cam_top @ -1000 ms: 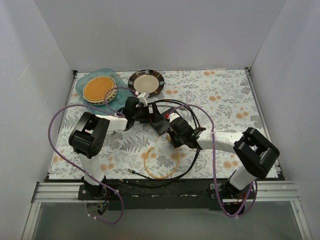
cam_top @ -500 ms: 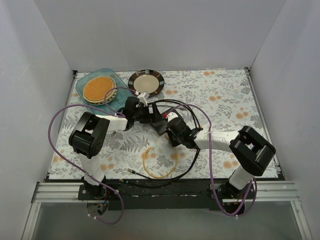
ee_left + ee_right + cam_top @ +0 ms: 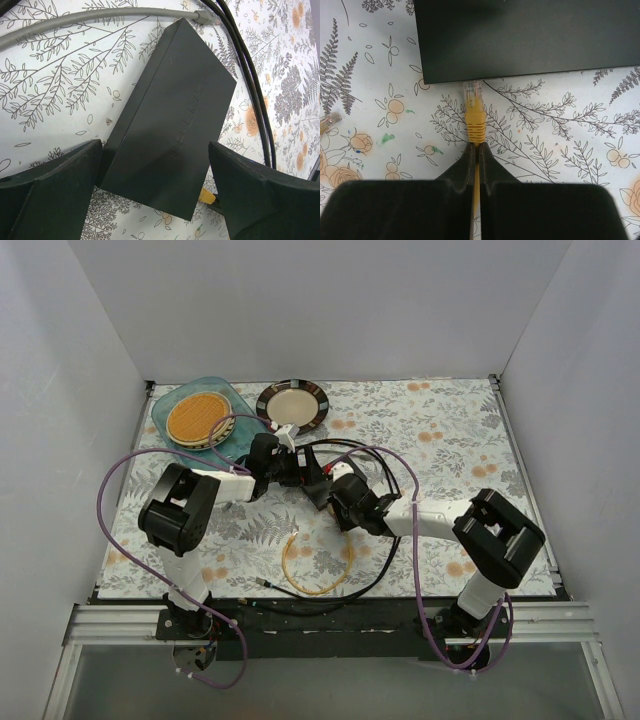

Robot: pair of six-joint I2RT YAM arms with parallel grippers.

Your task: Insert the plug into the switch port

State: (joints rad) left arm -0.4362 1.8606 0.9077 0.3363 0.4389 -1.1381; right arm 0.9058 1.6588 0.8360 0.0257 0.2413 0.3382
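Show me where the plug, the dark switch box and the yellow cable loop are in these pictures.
plug (image 3: 473,93): right wrist view, on its clear tip at the box edge.
switch box (image 3: 172,120): left wrist view, on its flat top face.
yellow cable loop (image 3: 318,589): top view, on the loop's near curve.

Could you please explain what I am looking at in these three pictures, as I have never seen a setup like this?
These are two robot arms bolted to the near edge of a table with a floral cloth. The overhead picture looks down from behind them; the other two come from cameras on each wrist.

The left gripper stands open, its fingers either side of a flat dark switch box, though I cannot tell whether they touch it. The right gripper is shut on a yellow cable just behind its clear plug, whose tip sits at the box's edge; whether it is in a port is hidden.

Also lying there: black cables, a grey cable, a dark-rimmed plate and an orange disc on a blue tray.
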